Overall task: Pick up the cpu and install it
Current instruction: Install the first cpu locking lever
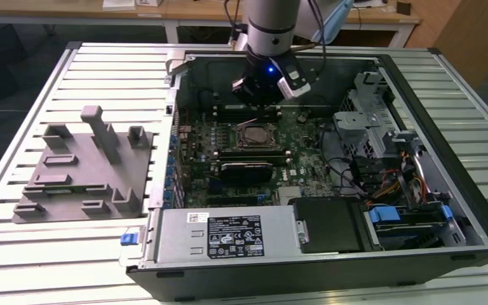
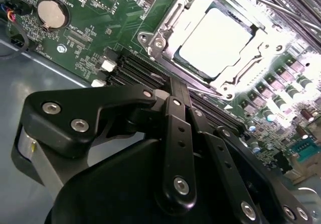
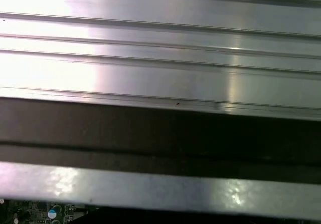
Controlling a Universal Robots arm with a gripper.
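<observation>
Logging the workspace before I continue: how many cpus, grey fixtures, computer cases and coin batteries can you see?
cpu: 1
grey fixture: 1
computer case: 1
coin battery: 1
Total: 4

The small square cpu (image 2: 216,42) has a pale silver metal top, smooth and brightly reflective, seated within a bright polished metal socket frame (image 2: 165,30). The green circuit board (image 2: 100,13) looks matt. The black gripper linkage (image 2: 175,148) is smooth, semi-gloss, with shiny metal screws. The ribbed aluminium table (image 1: 100,63) appears brushed and satin. The grey moulded fixture (image 1: 83,168) is matt.
</observation>
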